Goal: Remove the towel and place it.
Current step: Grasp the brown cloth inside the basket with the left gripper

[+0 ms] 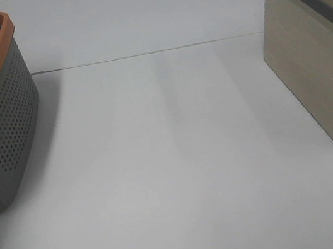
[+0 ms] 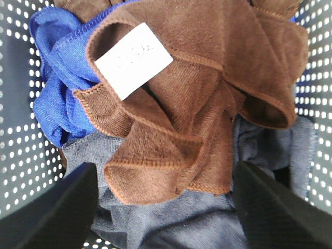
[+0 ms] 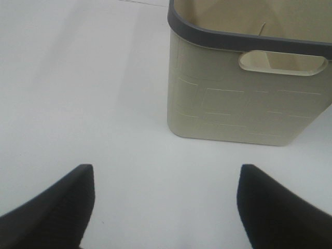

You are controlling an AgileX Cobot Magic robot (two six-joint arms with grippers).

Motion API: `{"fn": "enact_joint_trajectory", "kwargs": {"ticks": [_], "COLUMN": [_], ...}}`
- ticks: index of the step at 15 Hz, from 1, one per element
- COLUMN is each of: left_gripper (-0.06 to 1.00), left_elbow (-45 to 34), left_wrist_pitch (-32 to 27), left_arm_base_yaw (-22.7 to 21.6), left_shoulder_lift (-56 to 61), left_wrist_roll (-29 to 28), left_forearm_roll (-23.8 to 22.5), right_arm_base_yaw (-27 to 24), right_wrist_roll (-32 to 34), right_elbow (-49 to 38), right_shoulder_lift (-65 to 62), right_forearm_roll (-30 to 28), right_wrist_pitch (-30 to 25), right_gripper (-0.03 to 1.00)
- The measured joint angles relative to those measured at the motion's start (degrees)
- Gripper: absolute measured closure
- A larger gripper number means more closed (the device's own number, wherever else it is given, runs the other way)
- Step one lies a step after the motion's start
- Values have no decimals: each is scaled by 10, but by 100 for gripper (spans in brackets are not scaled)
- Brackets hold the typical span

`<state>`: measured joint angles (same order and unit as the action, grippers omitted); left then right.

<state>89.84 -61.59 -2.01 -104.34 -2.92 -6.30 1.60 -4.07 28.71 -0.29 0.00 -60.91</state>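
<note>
The brown towel [image 2: 197, 98] with a white tag [image 2: 133, 60] lies crumpled on top of other cloths inside the grey perforated basket [image 2: 21, 155]. My left gripper [image 2: 166, 207] is open just above it, one finger on each side of the towel's lower fold, holding nothing. In the exterior high view the same grey basket with an orange rim [image 1: 0, 126] stands at the left; the towel and both grippers are out of view there. My right gripper [image 3: 166, 207] is open and empty above the white table [image 3: 78, 104].
A blue cloth [image 2: 62, 78] and a dark grey cloth [image 2: 171, 223] lie under the towel in the grey basket. A beige basket with a dark grey rim [image 1: 322, 60] stands at the right, also in the right wrist view [image 3: 244, 104], its inside bare as far as it shows.
</note>
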Motion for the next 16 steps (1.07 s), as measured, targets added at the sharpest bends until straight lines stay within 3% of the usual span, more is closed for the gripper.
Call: {"fn": "enact_joint_trajectory", "kwargs": {"ticks": [3, 6, 7, 10, 11, 16], "left_gripper": [28, 40, 48, 88, 93, 94], "left_elbow": [6, 9, 10, 11, 11, 47], "left_wrist_pitch": [1, 2, 2, 2, 1, -61], "left_arm_base_yaw": [0, 0, 0, 0, 0, 0], "left_shoulder_lift": [-24, -44, -45, -45, -45, -45], "left_wrist_roll": [-3, -4, -4, -1, 0, 0], "left_forearm_roll": [-11, -12, -13, -15, -17, -56], "right_arm_base_yaw": [0, 0, 0, 0, 0, 0], "right_wrist_roll": [0, 0, 0, 0, 0, 0], "right_elbow": [0, 0, 0, 0, 0, 0], "right_shoulder_lift": [0, 0, 0, 0, 0, 0], "right_forearm_roll": [0, 0, 0, 0, 0, 0], "right_wrist_pitch": [0, 0, 0, 0, 0, 0], "right_gripper": [23, 23, 23, 23, 23, 23]}}
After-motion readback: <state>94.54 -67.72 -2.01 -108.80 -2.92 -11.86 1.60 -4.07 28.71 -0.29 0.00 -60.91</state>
